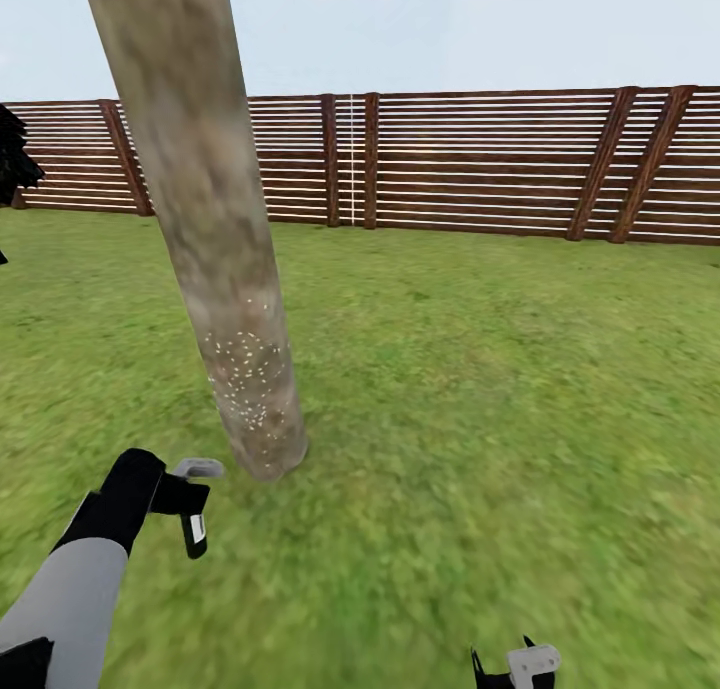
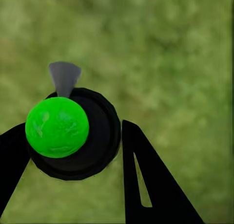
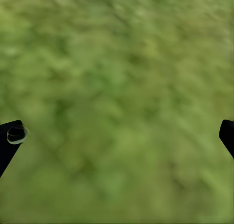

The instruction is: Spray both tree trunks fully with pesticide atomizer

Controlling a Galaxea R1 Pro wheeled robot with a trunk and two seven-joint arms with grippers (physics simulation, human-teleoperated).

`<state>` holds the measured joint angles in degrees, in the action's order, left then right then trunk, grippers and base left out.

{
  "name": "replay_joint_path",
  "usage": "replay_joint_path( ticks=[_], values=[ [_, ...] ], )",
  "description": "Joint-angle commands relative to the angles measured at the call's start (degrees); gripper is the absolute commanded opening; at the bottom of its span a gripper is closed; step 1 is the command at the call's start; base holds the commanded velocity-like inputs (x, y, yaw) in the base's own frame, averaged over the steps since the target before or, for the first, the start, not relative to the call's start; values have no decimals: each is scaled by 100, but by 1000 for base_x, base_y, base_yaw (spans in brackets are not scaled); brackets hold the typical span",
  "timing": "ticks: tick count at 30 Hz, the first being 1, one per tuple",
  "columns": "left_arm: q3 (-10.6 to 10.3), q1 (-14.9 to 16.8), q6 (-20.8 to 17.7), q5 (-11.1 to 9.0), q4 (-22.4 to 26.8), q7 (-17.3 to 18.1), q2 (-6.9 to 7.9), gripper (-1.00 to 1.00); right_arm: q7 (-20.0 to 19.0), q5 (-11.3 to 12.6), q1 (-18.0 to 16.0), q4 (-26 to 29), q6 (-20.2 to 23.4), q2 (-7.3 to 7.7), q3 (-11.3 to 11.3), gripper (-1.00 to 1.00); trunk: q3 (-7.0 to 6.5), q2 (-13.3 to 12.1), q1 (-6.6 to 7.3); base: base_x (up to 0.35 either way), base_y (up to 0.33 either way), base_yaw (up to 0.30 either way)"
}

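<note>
The left gripper (image 1: 178, 496) squeezes the pesticide atomizer (image 1: 192, 514) near the speckled tree trunk (image 1: 225, 299) to spray it, while the right gripper (image 3: 117, 136) hangs wide apart.

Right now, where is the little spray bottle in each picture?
Head view: spray bottle low on the left, in the left gripper, beside the tree trunk.
Left wrist view: bottle between the fingers, seen end-on.
Right wrist view: not in it.
Shared landmark: the grass.

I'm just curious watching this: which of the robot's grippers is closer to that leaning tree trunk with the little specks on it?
Left. The left gripper, holding the pesticide atomizer, is beside the base of the tree trunk. The right gripper hangs farther away over grass.
</note>
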<state>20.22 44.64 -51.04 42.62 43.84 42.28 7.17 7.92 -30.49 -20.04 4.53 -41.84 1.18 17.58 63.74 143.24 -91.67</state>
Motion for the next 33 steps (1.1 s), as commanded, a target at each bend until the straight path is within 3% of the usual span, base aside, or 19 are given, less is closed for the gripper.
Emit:
replay_joint_path(
  ticks=[1,3,7,12,14,25,31,33],
  values=[
    [16,1,15,-4,12,-16,-77,-100,-1,0,0,-2,0,-2,0,100,0,0,0,2,2,0],
    [23,-4,36,7,16,-73,-449,-100,10,0,0,-3,0,-11,0,100,0,0,0,0,0,0],
    [18,-8,50,1,42,-348,-645,-100,24,16,0,-5,0,-17,0,100,0,0,0,0,0,78],
    [18,-110,62,9,79,-607,-620,-100,28,33,0,-4,0,-14,7,100,0,0,0,0,0,93],
    [18,-160,302,17,83,-615,-591,-100,30,34,0,-5,0,-13,8,100,0,0,0,0,-59,4],
    [22,-167,446,10,29,-822,-646,-100,25,35,0,-5,0,-17,8,100,0,0,0,7,-261,8],
    [35,-168,446,2,20,-826,-644,-100,25,35,0,-5,0,-21,8,100,0,0,0,117,-272,235],
    [142,-166,452,1,32,-826,-642,-100,27,35,0,-5,0,-18,8,100,0,0,0,137,-272,274]
  ],
)
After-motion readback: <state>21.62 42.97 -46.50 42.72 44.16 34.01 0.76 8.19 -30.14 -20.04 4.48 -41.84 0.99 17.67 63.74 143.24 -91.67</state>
